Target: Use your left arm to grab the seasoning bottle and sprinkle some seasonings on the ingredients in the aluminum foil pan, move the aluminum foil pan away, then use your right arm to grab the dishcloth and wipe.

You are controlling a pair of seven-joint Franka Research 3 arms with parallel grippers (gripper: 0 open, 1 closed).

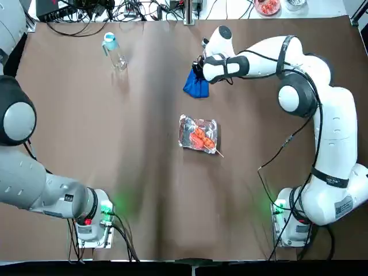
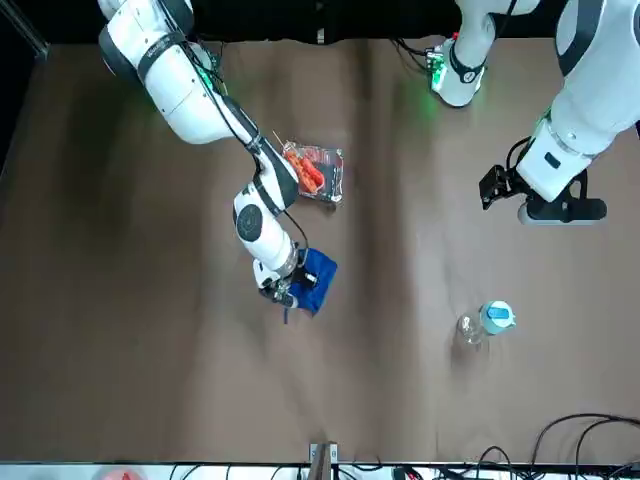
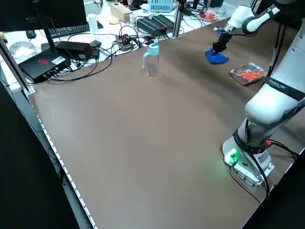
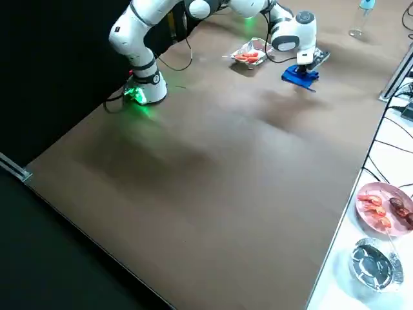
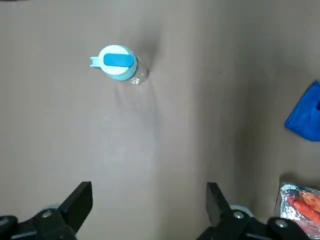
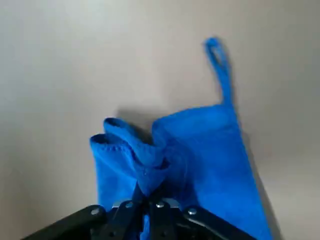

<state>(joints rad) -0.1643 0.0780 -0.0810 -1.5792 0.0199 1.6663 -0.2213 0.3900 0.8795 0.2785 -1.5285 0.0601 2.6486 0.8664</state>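
The blue dishcloth (image 1: 195,86) lies on the brown table beyond the aluminum foil pan (image 1: 183,124). My right gripper (image 1: 198,72) is shut on a bunched fold of the dishcloth (image 6: 200,145), and the rest of the cloth trails on the table. Red-orange ingredients (image 1: 200,137) with a skewer stick lie in the pan. The seasoning bottle (image 1: 113,49) with its light blue cap stands upright at the far left, untouched. My left gripper (image 5: 150,192) hangs open high above the table, well short of the bottle (image 5: 119,62), with nothing between its fingers.
Cables and black electronics (image 3: 66,50) line the table's far edge. A plate of food (image 4: 384,206) and a foil dish (image 4: 373,263) sit on the white surface beyond that edge. Both arm bases (image 1: 95,221) (image 1: 293,221) stand at the near edge.
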